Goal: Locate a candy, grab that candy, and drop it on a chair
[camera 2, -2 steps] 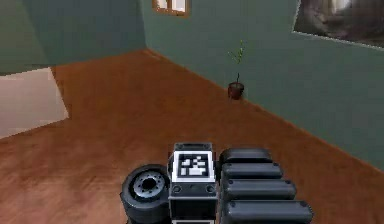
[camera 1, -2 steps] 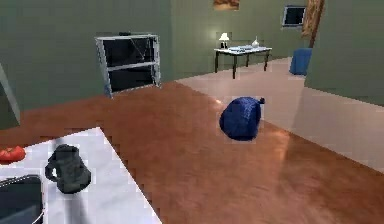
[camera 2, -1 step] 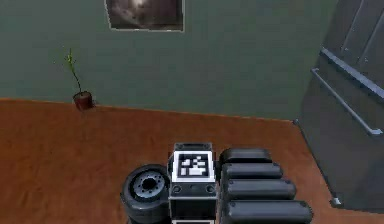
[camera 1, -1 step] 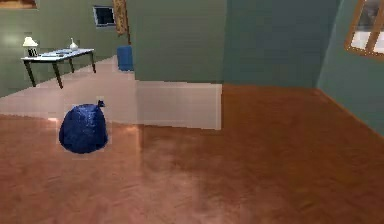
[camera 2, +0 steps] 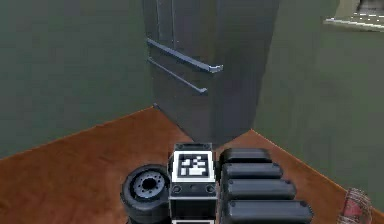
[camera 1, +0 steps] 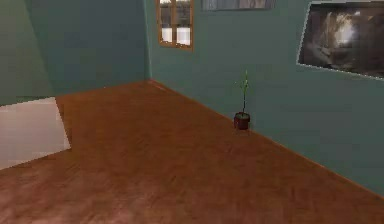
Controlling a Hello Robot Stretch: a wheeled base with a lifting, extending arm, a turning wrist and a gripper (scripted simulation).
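One white square with black marks [camera 2: 192,166] sits nearest, at the arm side view's bottom edge, with the arm's dark stacked segments [camera 2: 258,186] to its right and a dark round body [camera 2: 148,190] to its left. That body is where the fingers belong, but their far end cannot be made out, so I cannot tell whether they hold anything. A reddish striped shape [camera 2: 356,206] is cut by the bottom right corner, too little to name. Beyond lies wooden floor [camera 2: 80,155], then a grey fridge [camera 2: 190,70] upright in the corner. In the forward view the floor runs past a white rug [camera 1: 28,130] on the left to a small potted plant [camera 1: 242,116] against the teal wall [camera 1: 270,90], with a window [camera 1: 176,22] and a framed picture [camera 1: 345,38] higher up. Where the candy lies cannot be told, so neither can its direction from the fingers. I judge the search is the step in hand, and the next move calls for turning to bring furniture into sight.
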